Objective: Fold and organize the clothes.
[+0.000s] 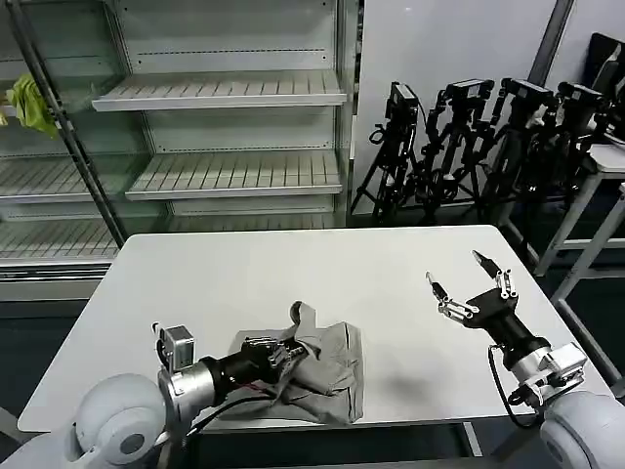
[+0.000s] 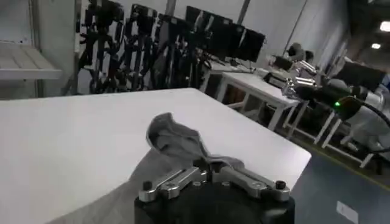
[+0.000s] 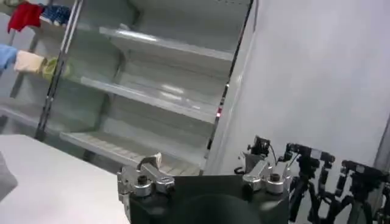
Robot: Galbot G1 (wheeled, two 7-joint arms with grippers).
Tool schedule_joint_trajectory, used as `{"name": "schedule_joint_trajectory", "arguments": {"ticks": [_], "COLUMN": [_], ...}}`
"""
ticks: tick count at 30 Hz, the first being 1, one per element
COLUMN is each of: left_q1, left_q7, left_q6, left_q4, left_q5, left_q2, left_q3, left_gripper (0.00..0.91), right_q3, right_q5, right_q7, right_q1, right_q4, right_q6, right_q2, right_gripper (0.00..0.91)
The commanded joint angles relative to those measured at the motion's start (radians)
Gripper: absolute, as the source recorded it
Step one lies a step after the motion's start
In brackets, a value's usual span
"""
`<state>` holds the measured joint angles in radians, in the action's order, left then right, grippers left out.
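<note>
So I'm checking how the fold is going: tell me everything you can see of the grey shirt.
The grey shirt is soft fabric, partly folded into a rough, wrinkled rectangle on the white table near its front edge. One flap stands up at its far side. No print or buttons are visible. The left gripper holds part of it up above the table, fingers closed in the cloth. The right gripper hovers open, apart from it.
</note>
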<state>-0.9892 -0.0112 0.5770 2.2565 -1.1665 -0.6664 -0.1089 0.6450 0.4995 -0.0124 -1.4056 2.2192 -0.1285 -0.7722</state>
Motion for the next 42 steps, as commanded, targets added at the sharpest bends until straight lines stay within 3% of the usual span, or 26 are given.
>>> {"name": "schedule_joint_trajectory", "arguments": {"ticks": [1, 4, 5, 6, 7, 23, 28, 34, 37, 42], "left_q1": [0.084, 0.091, 0.096, 0.098, 0.102, 0.108, 0.067, -0.149, -0.247, -0.355], "left_q7": [0.003, 0.002, 0.000, 0.000, 0.000, -0.004, -0.007, -0.013, -0.038, -0.064], "left_q6": [0.000, 0.000, 0.000, 0.000, 0.000, -0.001, -0.001, -0.001, 0.000, 0.001], "left_q4": [-0.055, -0.057, -0.057, -0.057, -0.057, -0.051, -0.039, -0.070, -0.095, -0.167], "left_q5": [0.015, 0.014, 0.015, 0.015, 0.015, 0.027, 0.025, 0.030, 0.025, 0.034], "left_q2": [-0.047, -0.051, -0.053, -0.055, -0.056, -0.069, -0.017, 0.094, 0.087, 0.054], "left_q3": [0.089, 0.096, 0.100, 0.107, 0.111, 0.107, 0.007, -0.251, -0.357, -0.408], "left_gripper": [0.040, 0.060, 0.151, 0.856, 0.907, 0.907, 0.907, 0.907, 0.907, 0.907], "right_q3": [0.002, 0.003, 0.003, 0.002, 0.000, -0.007, -0.011, -0.038, -0.055, -0.060], "right_q5": [0.001, 0.001, 0.001, 0.001, 0.001, -0.007, -0.006, -0.001, 0.003, 0.015], "right_q7": [0.001, 0.002, 0.001, 0.002, 0.002, 0.006, 0.007, 0.013, 0.016, 0.025], "right_q1": [-0.002, -0.002, -0.001, -0.001, 0.001, -0.003, 0.004, 0.049, 0.079, 0.104], "right_q4": [-0.001, -0.003, -0.004, -0.004, -0.005, -0.003, -0.004, -0.019, -0.028, -0.035], "right_q6": [0.001, 0.001, 0.001, 0.001, 0.001, 0.000, 0.001, 0.006, 0.009, 0.019], "right_q2": [0.002, 0.002, 0.001, 0.000, -0.001, -0.011, -0.007, 0.000, 0.000, 0.001], "right_gripper": [0.907, 0.907, 0.907, 0.907, 0.907, 0.907, 0.907, 0.907, 0.907, 0.907]}}
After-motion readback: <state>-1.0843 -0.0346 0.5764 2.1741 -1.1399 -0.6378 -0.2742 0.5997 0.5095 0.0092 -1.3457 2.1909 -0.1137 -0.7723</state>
